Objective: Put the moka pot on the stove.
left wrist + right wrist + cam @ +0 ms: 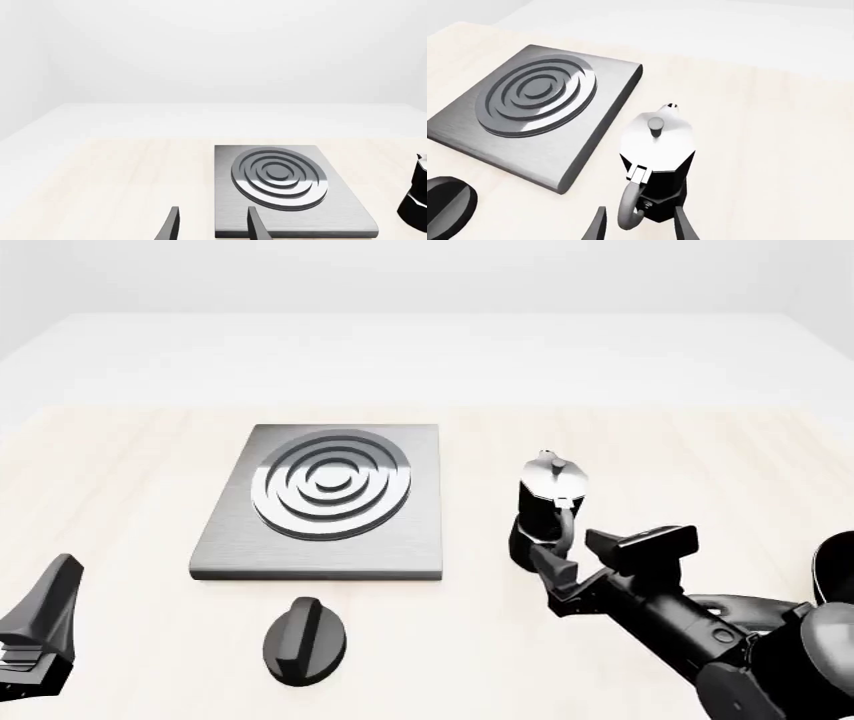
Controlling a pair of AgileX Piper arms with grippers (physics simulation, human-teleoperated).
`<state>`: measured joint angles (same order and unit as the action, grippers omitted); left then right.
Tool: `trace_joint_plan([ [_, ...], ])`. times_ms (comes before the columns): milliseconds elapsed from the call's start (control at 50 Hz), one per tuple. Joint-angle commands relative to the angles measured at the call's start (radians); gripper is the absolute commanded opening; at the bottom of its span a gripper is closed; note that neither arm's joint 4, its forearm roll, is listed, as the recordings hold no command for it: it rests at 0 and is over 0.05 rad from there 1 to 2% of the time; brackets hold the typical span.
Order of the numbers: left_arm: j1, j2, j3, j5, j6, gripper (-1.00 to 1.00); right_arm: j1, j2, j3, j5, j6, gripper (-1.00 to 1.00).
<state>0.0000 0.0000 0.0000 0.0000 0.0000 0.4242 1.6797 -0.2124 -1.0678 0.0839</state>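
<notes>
Standing upright on the table point(694, 450), moka pot point(549, 502), just right of the stove point(324, 502) and apart from it in the front view. Silver lid and knob uppermost; curved handle turned toward the near edge, toward the right gripper point(558, 571). Right gripper low at the pot's near side, jaws apart; in the right wrist view the right gripper point(637, 225) shows two dark fingertips flanking the handle and the lower part of the moka pot point(657, 165). Contact between jaws and pot not confirmed: possibly touching at the handle, but the angle is too steep to tell.

Stove point(537, 112) flat on the table, ring burner bare, nothing resting on it. Black oval knob point(304, 638) on the table just in front of the stove's near edge, separate from it.

Left gripper point(212, 225) raised before the near edge of the stove point(283, 187), jaws apart, holding nothing; moka pot point(415, 197) cut by that picture's edge. Left arm point(38, 635) seen at the front view's lower left corner, well apart from pot and stove.
</notes>
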Motion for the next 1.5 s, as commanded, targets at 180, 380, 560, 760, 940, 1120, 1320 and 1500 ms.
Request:
trace_joint_plan([
  [180,0.000,0.000,0.000,0.000,0.000,1.00,-0.001,0.025,-0.002,-0.019,0.000,1.00],
  [380,0.000,0.000,0.000,0.000,0.000,1.00,0.002,0.016,-0.004,-0.016,-0.006,-1.00],
  [560,0.000,0.000,0.000,0.000,0.000,1.00,0.010,0.012,-0.005,-0.014,-0.005,-1.00],
  [760,0.000,0.000,0.000,0.000,0.000,1.00,0.010,-0.086,0.001,0.054,-0.012,-1.00],
  [940,0.000,0.000,0.000,0.000,0.000,1.00,0.008,-0.237,-0.002,0.171,-0.031,-1.00],
  [1120,0.000,0.000,0.000,0.000,0.000,1.00,0.009,-0.330,-0.009,0.239,-0.037,-1.00],
  [1320,0.000,0.000,0.000,0.000,0.000,1.00,0.018,-0.393,-0.048,0.301,-0.040,-1.00],
  [1500,0.000,0.000,0.000,0.000,0.000,1.00,0.022,-0.427,-0.093,0.351,-0.051,-1.00],
])
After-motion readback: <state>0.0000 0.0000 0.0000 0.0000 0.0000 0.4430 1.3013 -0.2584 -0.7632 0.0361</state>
